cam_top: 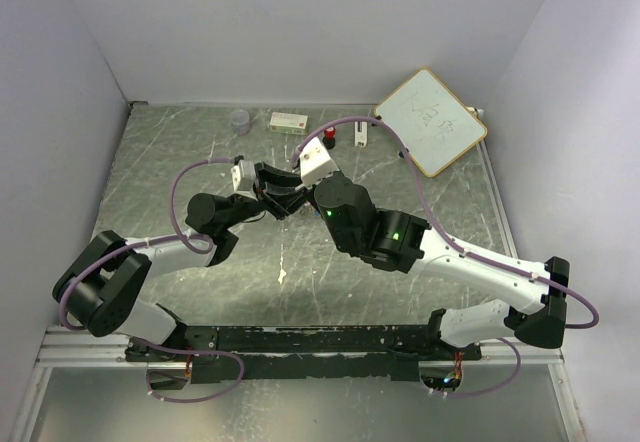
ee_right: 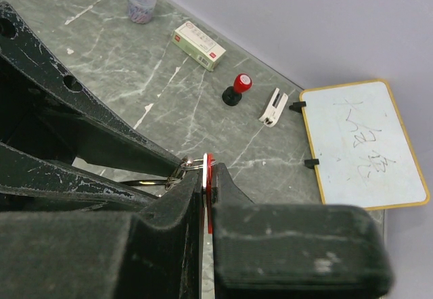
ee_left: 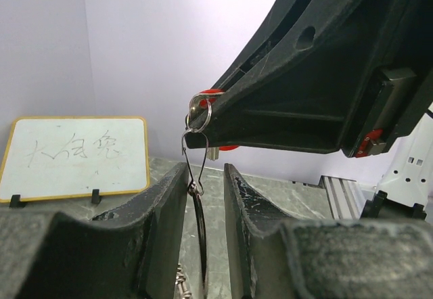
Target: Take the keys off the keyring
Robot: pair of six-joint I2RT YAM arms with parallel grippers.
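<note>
Both grippers meet above the middle of the table. My right gripper (ee_right: 208, 170) is shut on the red key (ee_right: 210, 177), with a thin white-silver layer pressed beside it. The small silver keyring (ee_right: 191, 166) sticks out at its tips and also shows in the left wrist view (ee_left: 200, 109). A wire clasp (ee_left: 196, 153) runs from it to a dark thin ring (ee_left: 201, 231), edge-on between the narrowly parted jaws of my left gripper (ee_left: 206, 169); where the pads touch it is hidden. The blue key is barely in view. Top view: left gripper (cam_top: 272, 194), right gripper (cam_top: 295, 190).
At the back stand a small whiteboard (cam_top: 430, 122), a black stamp with a red top (cam_top: 329, 139), a white clip (cam_top: 360, 134), a white box (cam_top: 289, 120) and a clear cup (cam_top: 240, 118). Walls close the left, back and right sides.
</note>
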